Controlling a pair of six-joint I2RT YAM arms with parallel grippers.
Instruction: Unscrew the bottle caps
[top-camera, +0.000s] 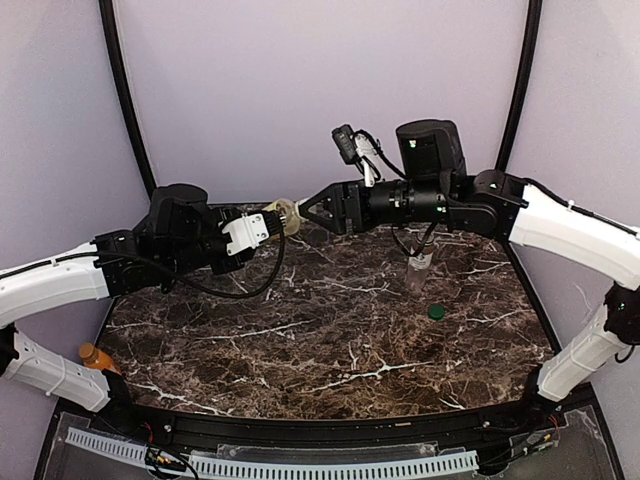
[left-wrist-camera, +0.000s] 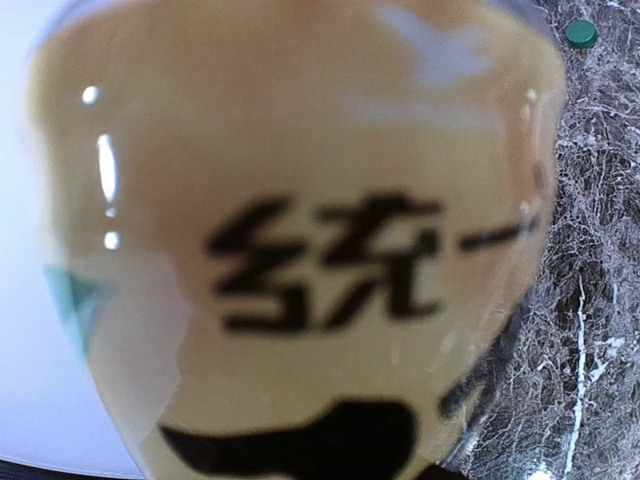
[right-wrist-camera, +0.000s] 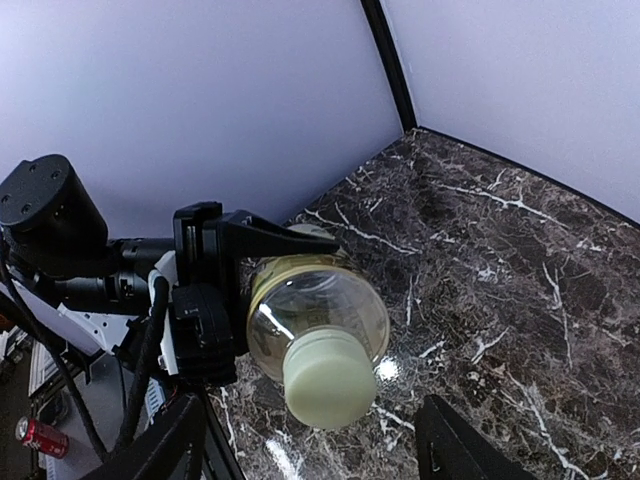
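My left gripper (top-camera: 262, 225) is shut on the yellow-labelled bottle (top-camera: 283, 216) and holds it level above the back of the table. The label's dark characters fill the left wrist view (left-wrist-camera: 320, 260), which hides that gripper's fingers. A pale cream cap (right-wrist-camera: 328, 378) sits on the bottle's neck and points at my right gripper (right-wrist-camera: 310, 450). That gripper is open. Its dark fingers (right-wrist-camera: 455, 445) stand on either side of the cap, clear of it. A dark green cap (top-camera: 436, 311) lies loose on the marble.
A short clear bottle (top-camera: 419, 272) stands right of centre, just behind the green cap. An orange bottle (top-camera: 95, 355) lies at the table's left edge beside my left arm. Purple walls and black corner posts close in the back and both sides.
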